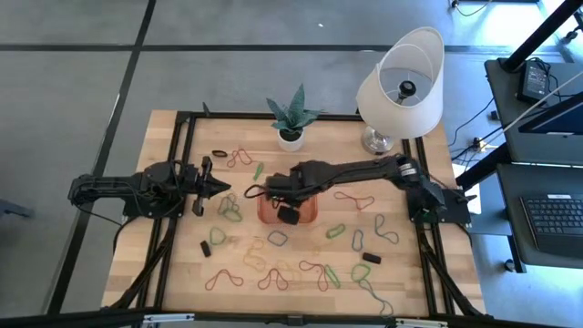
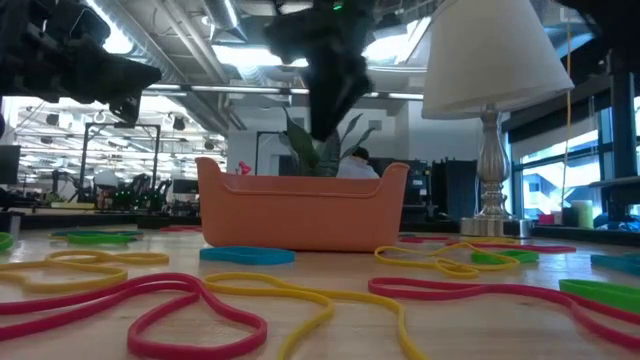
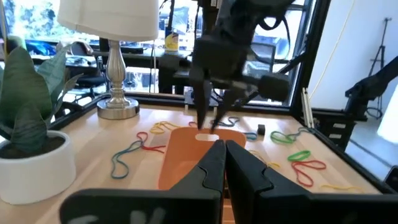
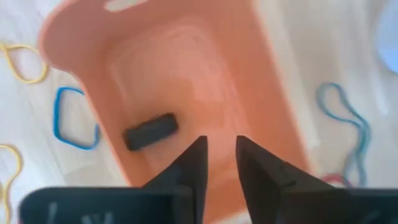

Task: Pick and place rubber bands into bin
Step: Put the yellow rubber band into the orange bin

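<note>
The right gripper (image 4: pixel 217 155) hangs over the bin (image 4: pixel 261 99), pointing straight down into it, fingers a narrow gap apart and nothing between them. Below it, on the bin floor, lies one small dark piece (image 4: pixel 150 131), off to one side of the fingertips and not touching them; whether it is a folded band or something else I cannot tell. In the high view the right gripper (image 1: pixel 284 202) sits above the bin (image 1: pixel 310 215) at the table's middle, its arm reaching in from the right edge. Seen level from the table top, the bin (image 2: pixel 300 212) stands open-topped with the dark gripper (image 2: pixel 328 95) well above its rim.

The next move, as I judge it, turns on where the loose bands lie from this claw: they ring the bin on every side. The closest are the green bands (image 1: pixel 230 210) just beside the bin toward the left arm, and a dark one (image 1: pixel 276 239) just in front of it. The red loops (image 1: pixel 310 271) along the front edge lie farther off.

The left gripper (image 1: pixel 208 186) waits left of the bin, fingers pressed together and empty, nearer the green bands than the right claw is; the lamp (image 1: pixel 401 80) and plant (image 1: pixel 291 117) stand clear at the back
</note>
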